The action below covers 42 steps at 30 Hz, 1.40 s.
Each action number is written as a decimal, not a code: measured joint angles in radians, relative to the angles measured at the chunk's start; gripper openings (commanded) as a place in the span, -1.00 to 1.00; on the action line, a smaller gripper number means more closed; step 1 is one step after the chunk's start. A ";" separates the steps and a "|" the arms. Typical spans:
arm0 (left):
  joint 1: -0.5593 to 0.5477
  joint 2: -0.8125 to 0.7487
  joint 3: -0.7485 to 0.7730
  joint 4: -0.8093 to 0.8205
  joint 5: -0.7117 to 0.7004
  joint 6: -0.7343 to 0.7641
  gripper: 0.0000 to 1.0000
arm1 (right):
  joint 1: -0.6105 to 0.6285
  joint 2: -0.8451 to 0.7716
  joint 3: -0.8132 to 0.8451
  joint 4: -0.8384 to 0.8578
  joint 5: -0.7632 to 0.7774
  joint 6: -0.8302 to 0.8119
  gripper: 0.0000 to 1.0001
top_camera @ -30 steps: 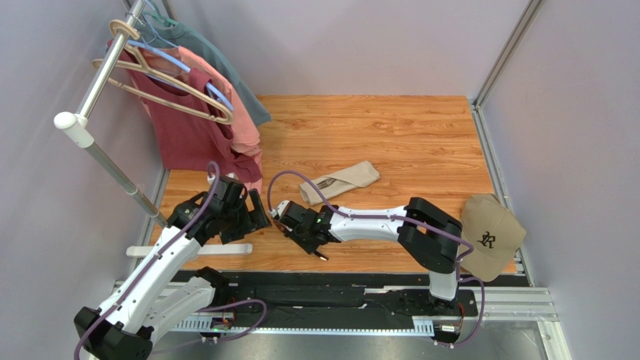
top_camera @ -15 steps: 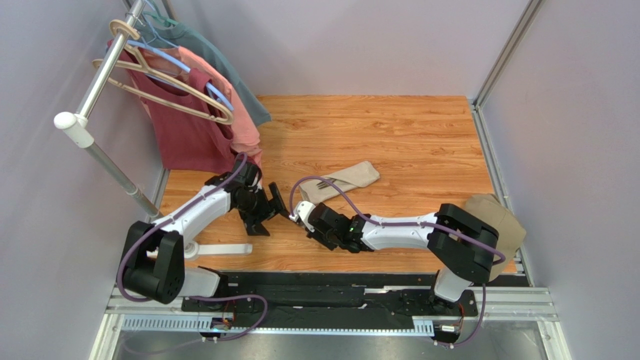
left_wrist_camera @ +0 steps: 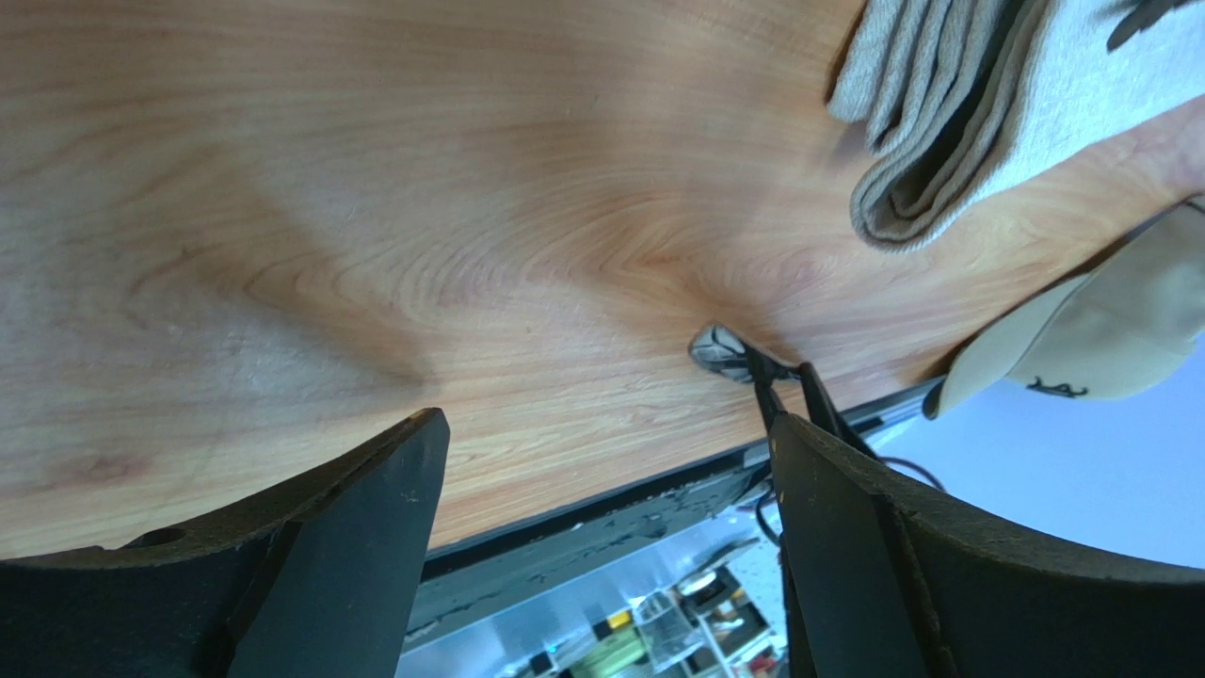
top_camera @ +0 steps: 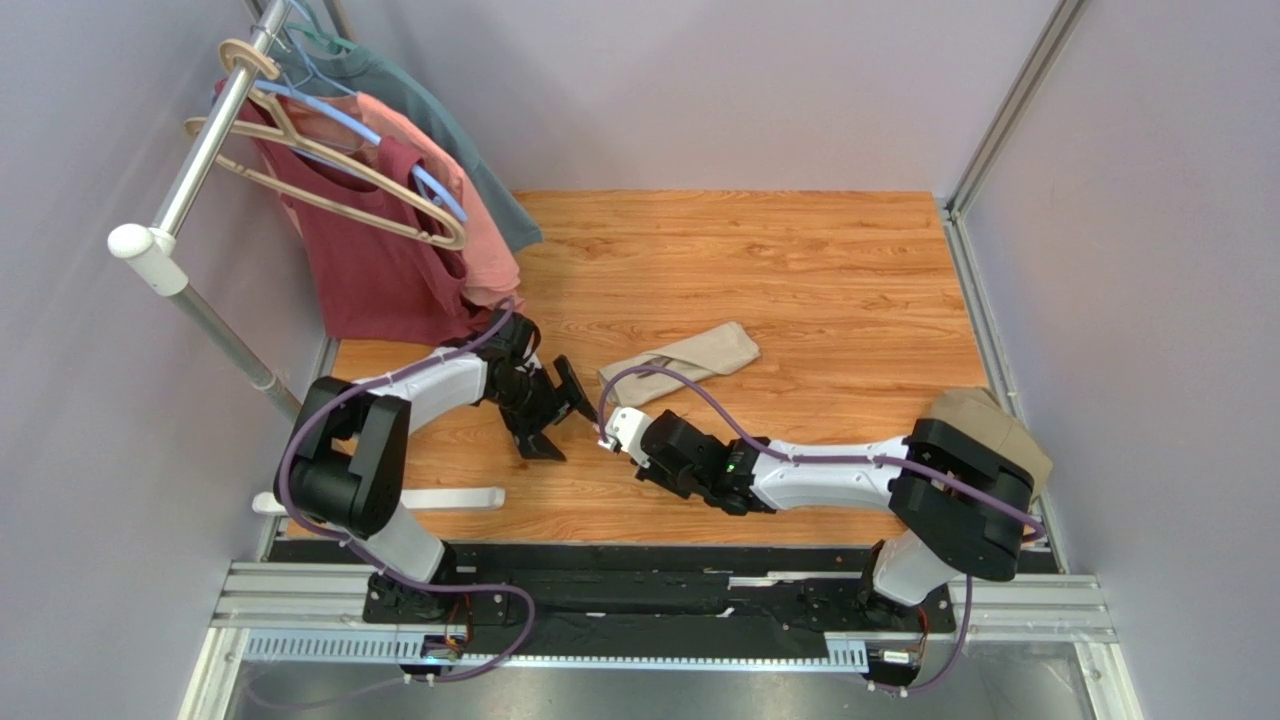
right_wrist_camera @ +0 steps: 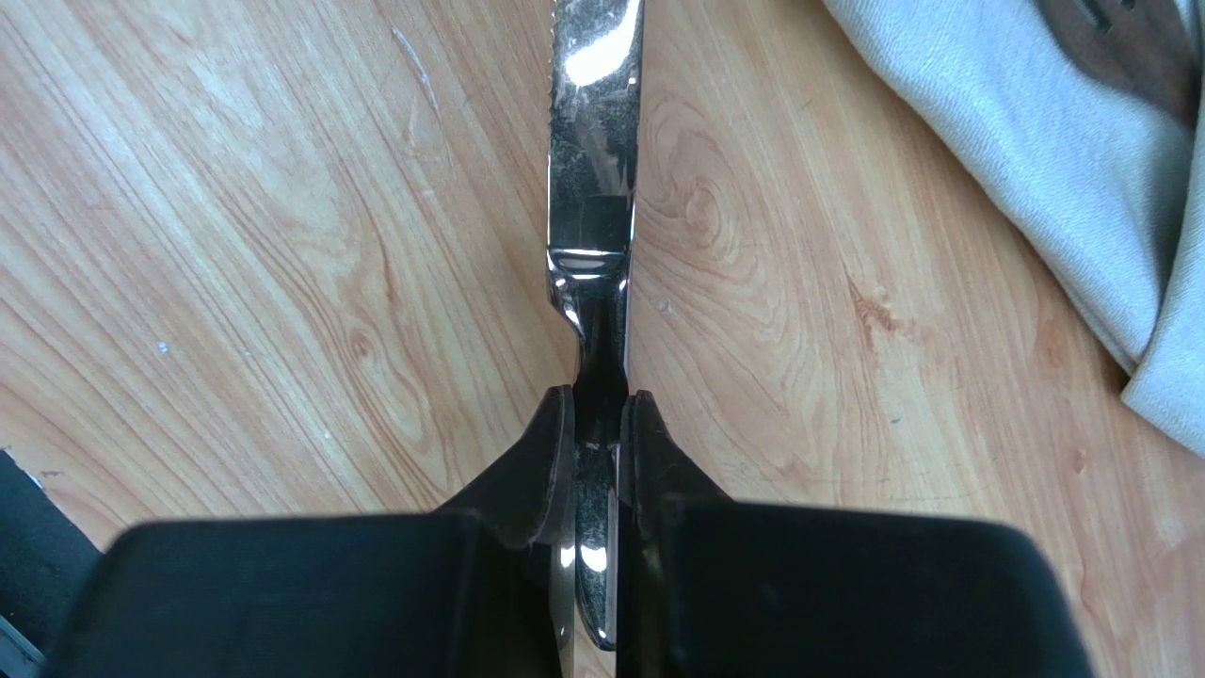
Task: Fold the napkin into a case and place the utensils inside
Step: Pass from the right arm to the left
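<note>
Shirts (top_camera: 391, 255): red and pink, hanging on a rail at the far left, clear of the work.
Left gripper (top_camera: 553, 405): jaws spread wide and holding nothing. It hovers over the wooden table (top_camera: 812, 270), with the case at about two o'clock from it in the overhead view.
Right gripper (right_wrist_camera: 601, 424): clamped firmly on the handle of the knife (right_wrist_camera: 594, 127). In the wrist view the blade points to twelve o'clock, low over the wood.
Case (top_camera: 684, 357): the beige napkin, folded into a narrow pouch, lies flat at mid-table. It is at about one o'clock from the right gripper and close to it. Its layered open end faces about eight o'clock, toward both grippers.
Fork (right_wrist_camera: 1125, 36): a dark metal shape at the cloth's mouth is probably this, already tucked in; only a little of it shows.
Cap (top_camera: 995, 423): tan, at the far right edge, partly hidden by the right arm.
Step in hand: passing the knife to the open left gripper.
How to do it well: line the knife up with the open left jaws, and keep it low and flat. The empty left gripper is well placed to take the knife. Let go only once the left gripper has closed on the knife.
</note>
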 measured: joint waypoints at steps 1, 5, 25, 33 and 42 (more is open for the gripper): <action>0.000 0.008 0.002 0.006 0.003 -0.010 0.81 | 0.000 -0.001 0.000 0.003 0.000 -0.004 -1.00; -0.008 0.043 0.003 0.050 0.011 -0.057 0.71 | 0.003 -0.007 0.000 0.008 0.000 -0.022 -1.00; -0.056 0.065 -0.032 0.237 0.040 -0.056 -0.05 | 0.003 -0.013 0.000 0.049 -0.026 -0.040 -1.00; -0.069 0.046 -0.051 0.318 0.039 -0.074 -0.94 | 0.003 -0.007 0.003 0.057 -0.069 -0.024 -1.00; -0.080 0.011 -0.058 0.354 0.026 -0.087 -1.00 | -0.013 -0.006 0.048 0.056 -0.107 0.028 0.08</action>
